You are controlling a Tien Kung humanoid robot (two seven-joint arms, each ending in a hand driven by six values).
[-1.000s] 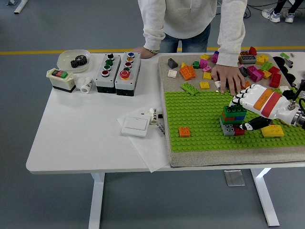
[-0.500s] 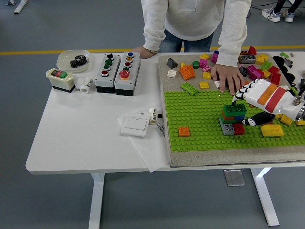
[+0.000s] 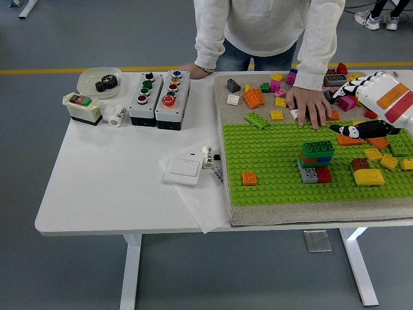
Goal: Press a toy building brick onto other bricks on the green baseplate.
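Note:
A stack of bricks (image 3: 316, 161) stands on the green baseplate (image 3: 271, 155), right of its middle. A dark green brick is on top, orange and blue layers sit under it, and grey and red bricks are at the base. My right hand (image 3: 353, 106), white with orange and red stripes, hovers above the plate's far right corner, well clear of the stack. Its fingers are spread and hold nothing. A person's hand (image 3: 310, 106) rests flat on the mat just beyond the plate's far edge. My left arm is out of the picture.
On the plate lie an orange brick (image 3: 250, 178), a yellow brick (image 3: 368, 177) and a brown one (image 3: 360, 164). Loose bricks (image 3: 271, 97) litter the mat behind it. Left of the mat stand two button boxes (image 3: 158, 97), a wall switch (image 3: 184, 169) and a bowl with a gear (image 3: 100, 81).
My right hand has let go of the stack and drawn back up and to the right, away from it. The stack stays put with the green brick on top.

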